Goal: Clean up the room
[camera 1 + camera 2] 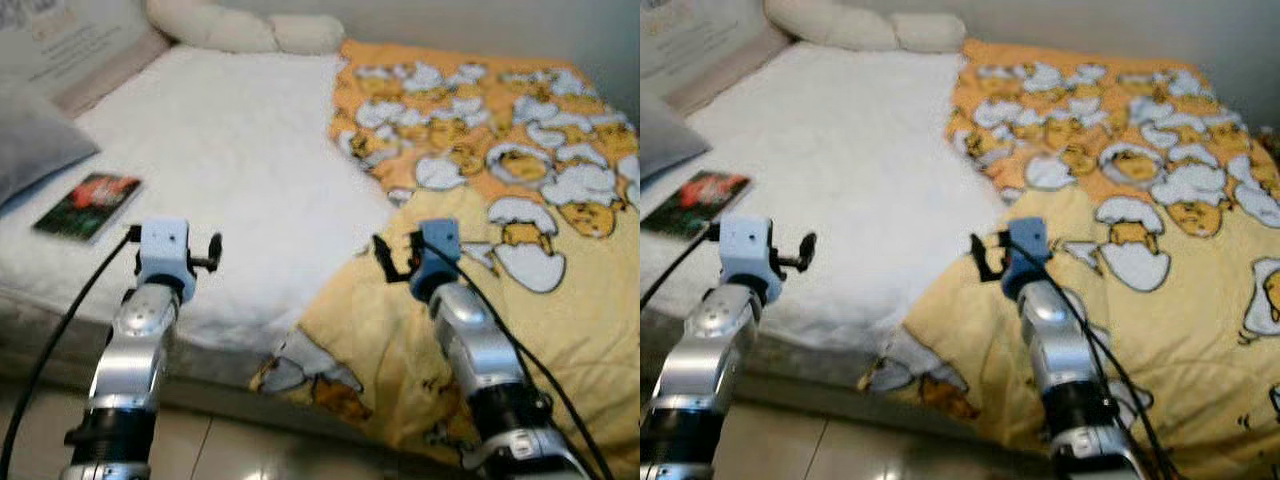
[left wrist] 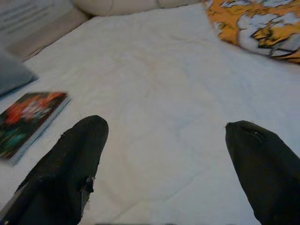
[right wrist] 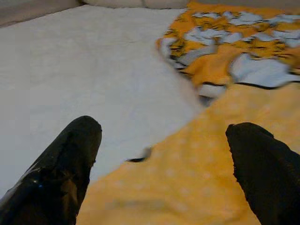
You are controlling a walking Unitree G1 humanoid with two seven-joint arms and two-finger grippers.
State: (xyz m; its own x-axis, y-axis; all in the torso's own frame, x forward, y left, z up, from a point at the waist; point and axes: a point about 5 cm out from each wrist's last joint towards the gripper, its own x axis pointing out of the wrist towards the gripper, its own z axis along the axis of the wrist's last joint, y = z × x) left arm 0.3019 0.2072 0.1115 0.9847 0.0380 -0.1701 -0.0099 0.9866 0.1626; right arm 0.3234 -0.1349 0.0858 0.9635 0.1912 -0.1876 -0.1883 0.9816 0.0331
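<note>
A bed with a white sheet [image 1: 230, 160] lies before me. A yellow duvet [image 1: 500, 200] printed with egg figures is spread over its right half, and its corner hangs off the near edge. A dark book [image 1: 88, 205] with a red cover picture lies on the sheet at the left. My left gripper [image 2: 166, 126] is open above the sheet, with the book [image 2: 28, 115] off to its side. My right gripper [image 3: 164, 124] is open just over the duvet's folded edge [image 3: 187, 178], holding nothing.
A grey pillow [image 1: 35, 145] rests at the bed's left edge, and a long cream pillow [image 1: 245, 28] lies along the head. A light wall rises behind the bed. Tiled floor [image 1: 250, 450] shows below the near bed edge, between my two arms.
</note>
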